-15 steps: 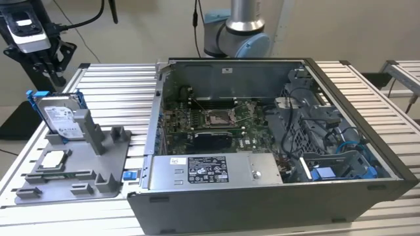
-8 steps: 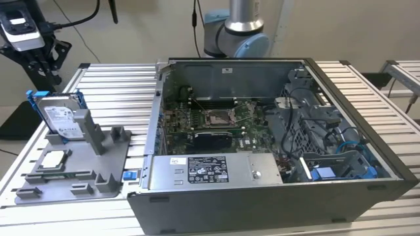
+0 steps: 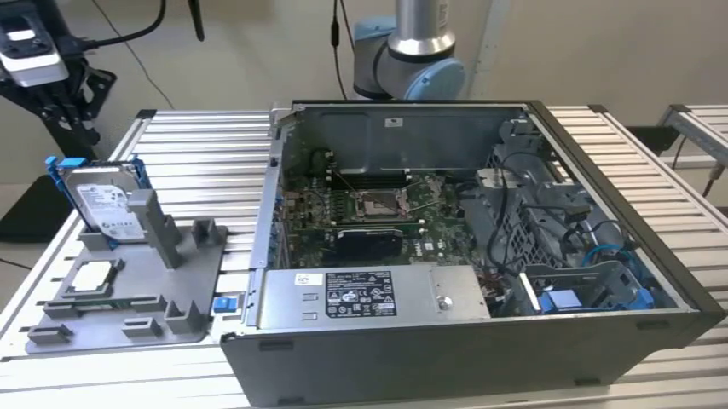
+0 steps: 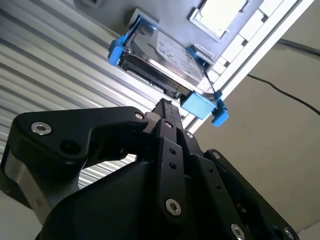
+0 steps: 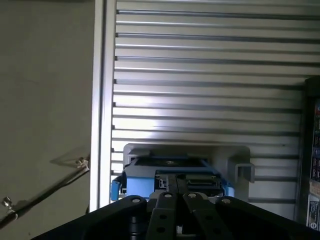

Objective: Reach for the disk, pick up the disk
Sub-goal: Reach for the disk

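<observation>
Blue-framed disk (image 3: pixel 106 203) stands in grey holder (image 3: pixel 148 294) beside computer case (image 3: pixel 455 358); gripper (image 4: pixel 163 105) closed, empty.

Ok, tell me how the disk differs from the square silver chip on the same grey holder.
The disk stands on edge in the grey holder; the chip lies flat. The disk has a blue bracket around it; the chip has none. The disk is clearly larger than the chip. Both are silver-grey and sit in that holder.
</observation>
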Controlling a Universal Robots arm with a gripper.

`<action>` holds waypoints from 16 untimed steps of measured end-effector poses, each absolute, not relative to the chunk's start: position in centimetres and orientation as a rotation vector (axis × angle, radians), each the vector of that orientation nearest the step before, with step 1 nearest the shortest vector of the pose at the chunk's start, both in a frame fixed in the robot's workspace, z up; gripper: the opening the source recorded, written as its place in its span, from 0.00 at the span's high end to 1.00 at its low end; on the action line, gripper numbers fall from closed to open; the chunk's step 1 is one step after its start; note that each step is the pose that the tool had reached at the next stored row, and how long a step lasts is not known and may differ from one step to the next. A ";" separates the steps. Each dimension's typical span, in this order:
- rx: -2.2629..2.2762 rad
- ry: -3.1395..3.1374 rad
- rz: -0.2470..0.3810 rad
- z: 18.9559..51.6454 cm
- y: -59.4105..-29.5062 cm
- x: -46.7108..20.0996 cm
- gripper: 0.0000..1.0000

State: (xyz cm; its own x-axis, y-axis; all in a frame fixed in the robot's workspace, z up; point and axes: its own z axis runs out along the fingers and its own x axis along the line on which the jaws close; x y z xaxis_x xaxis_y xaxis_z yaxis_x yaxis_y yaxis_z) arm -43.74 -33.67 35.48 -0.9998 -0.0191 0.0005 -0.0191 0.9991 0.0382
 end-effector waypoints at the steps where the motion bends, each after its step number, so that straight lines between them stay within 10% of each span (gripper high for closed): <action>1: 0.030 -3.140 -0.060 35.5 -33.7 -43.8 1.00; 16: 0.030 -3.140 -0.060 35.5 -33.5 -45.4 1.00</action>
